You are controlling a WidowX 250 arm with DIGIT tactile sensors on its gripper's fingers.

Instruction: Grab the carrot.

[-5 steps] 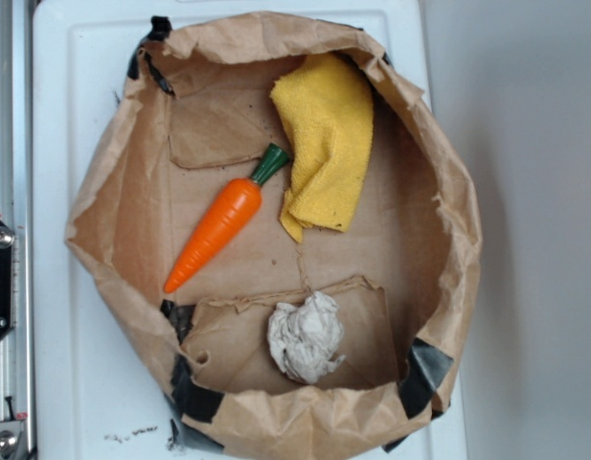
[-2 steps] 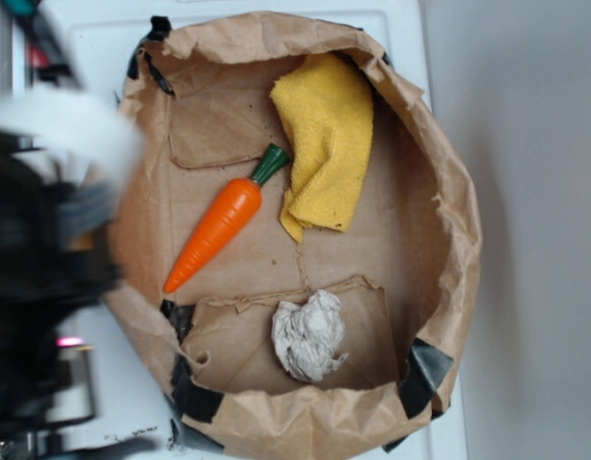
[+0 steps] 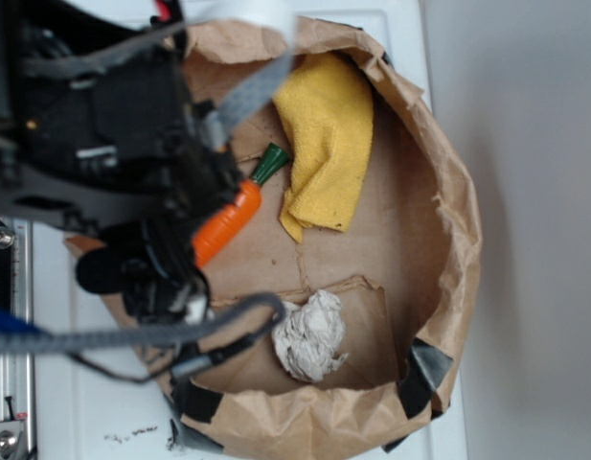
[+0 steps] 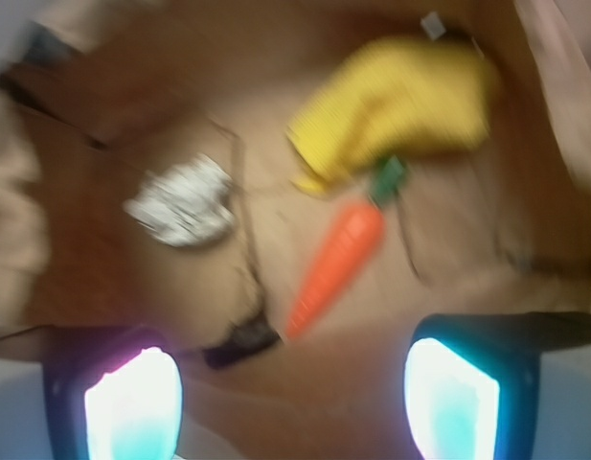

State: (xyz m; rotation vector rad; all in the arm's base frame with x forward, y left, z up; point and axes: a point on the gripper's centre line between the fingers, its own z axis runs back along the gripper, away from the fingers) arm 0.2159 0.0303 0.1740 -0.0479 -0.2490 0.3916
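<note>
Currently you are approaching: your gripper, jaws spread and empty, is hovering above the glossy orange plastic carrot at mid-frame; next, descend and centre it.

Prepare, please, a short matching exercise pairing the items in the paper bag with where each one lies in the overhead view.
Things:
1. carrot
2. yellow cloth
3. paper ball
4. gripper

Places or states:
a. near the lower edge of the bag, on a cardboard flap
b. toward the upper rim of the bag
c. open, with nothing between its fingers
d. left of the cloth, its pointed end hidden under the arm

Pairs: 1-d, 2-b, 3-a, 4-c
</note>
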